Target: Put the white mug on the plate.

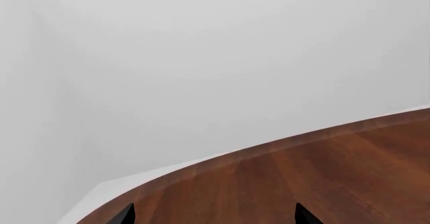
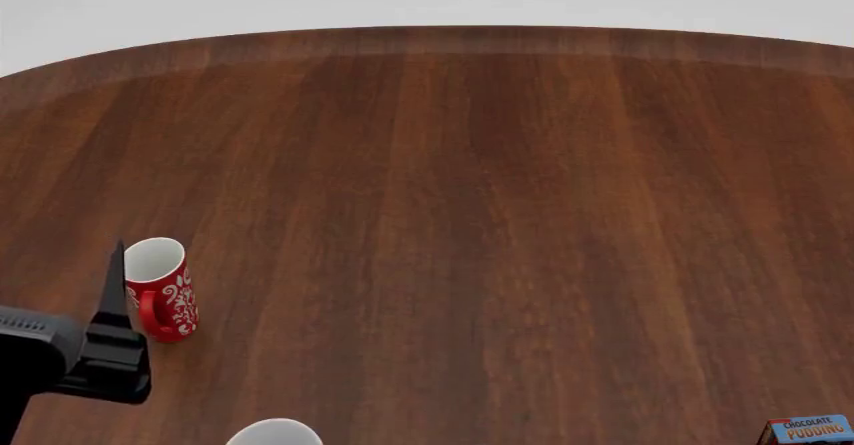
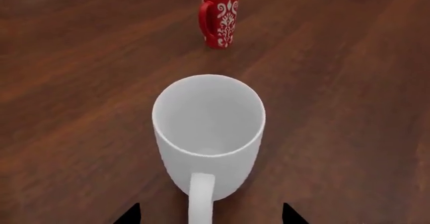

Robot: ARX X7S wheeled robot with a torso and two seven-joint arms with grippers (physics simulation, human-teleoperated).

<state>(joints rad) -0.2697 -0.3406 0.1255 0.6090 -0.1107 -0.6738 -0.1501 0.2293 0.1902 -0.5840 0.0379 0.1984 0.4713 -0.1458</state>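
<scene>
White mug: upright, handle toward right gripper, fingers spread wide, empty. Handle to be straddled squarely. Plate unseen.

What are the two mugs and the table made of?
White mug: looks like glazed ceramic, plain, smooth, with soft highlights. Red mug: probably the same, glossy red with a white swirl print. Table: looks like dark polished wood, with lengthwise grain. These are renders, so only a guess.
</scene>
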